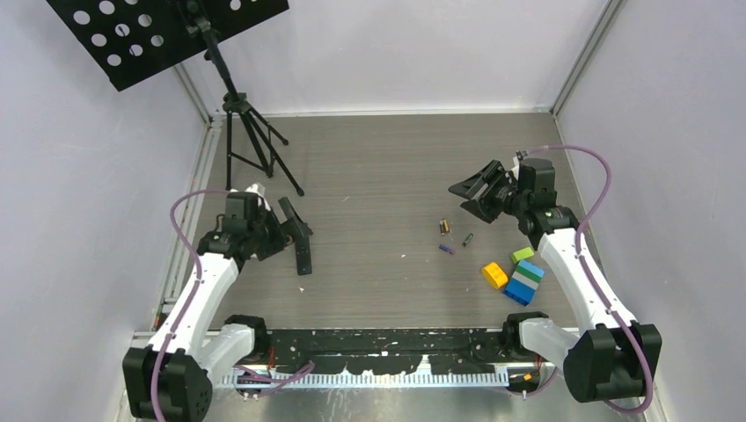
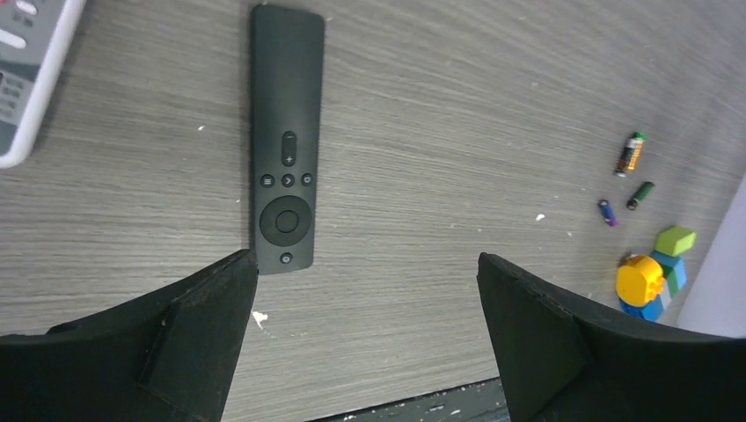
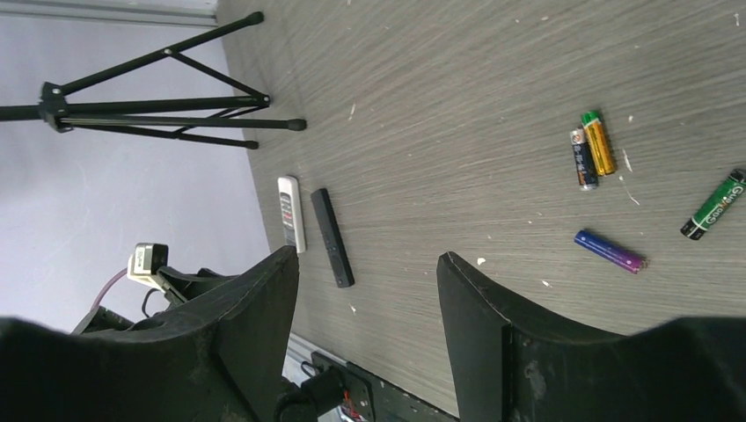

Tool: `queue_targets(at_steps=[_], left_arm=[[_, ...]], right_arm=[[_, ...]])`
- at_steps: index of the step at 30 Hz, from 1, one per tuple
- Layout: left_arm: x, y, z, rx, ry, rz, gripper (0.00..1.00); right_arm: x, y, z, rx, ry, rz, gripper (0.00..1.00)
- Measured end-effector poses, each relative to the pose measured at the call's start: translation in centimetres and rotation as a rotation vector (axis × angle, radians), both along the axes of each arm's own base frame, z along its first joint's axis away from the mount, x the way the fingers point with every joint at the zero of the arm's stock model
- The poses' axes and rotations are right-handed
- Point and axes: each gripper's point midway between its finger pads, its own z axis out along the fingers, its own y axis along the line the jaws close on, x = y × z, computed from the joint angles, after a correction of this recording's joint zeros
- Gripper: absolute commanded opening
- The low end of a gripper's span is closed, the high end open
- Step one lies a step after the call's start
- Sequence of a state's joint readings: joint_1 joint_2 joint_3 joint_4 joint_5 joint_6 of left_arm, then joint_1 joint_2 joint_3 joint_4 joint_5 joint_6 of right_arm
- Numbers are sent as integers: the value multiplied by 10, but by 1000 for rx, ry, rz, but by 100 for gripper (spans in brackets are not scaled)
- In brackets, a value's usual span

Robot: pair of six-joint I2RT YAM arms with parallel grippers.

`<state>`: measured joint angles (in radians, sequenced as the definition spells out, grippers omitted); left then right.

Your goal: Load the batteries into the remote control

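Observation:
A black remote control [image 2: 286,141] lies buttons up on the table, also visible in the top view [image 1: 304,257] and the right wrist view [image 3: 332,237]. My left gripper [image 2: 366,264] hangs wide open over the table, its left finger beside the remote's button end; nothing is between its fingers. Two batteries lie side by side [image 1: 444,226] [image 3: 591,149], a dark green one [image 1: 468,239] [image 3: 714,205] and a purple-blue one [image 1: 447,249] [image 3: 610,251] close by. My right gripper [image 1: 471,195] [image 3: 365,255] is open and empty, raised just beyond the batteries.
A white remote [image 2: 22,79] [image 3: 292,214] lies to the left of the black one. Toy blocks, yellow [image 1: 494,275], green [image 1: 522,255] and a blue-white stack [image 1: 526,283], sit near the right arm. A black tripod stand [image 1: 251,145] occupies the far left.

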<state>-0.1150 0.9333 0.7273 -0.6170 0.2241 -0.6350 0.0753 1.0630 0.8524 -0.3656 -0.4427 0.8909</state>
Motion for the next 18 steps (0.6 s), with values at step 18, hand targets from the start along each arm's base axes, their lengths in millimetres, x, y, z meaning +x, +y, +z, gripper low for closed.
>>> queue_targets(at_steps=[18], left_arm=[[14,-5,-98,323,250,59,80]], right_arm=[[-5,5,-35,-29,88,15,64]])
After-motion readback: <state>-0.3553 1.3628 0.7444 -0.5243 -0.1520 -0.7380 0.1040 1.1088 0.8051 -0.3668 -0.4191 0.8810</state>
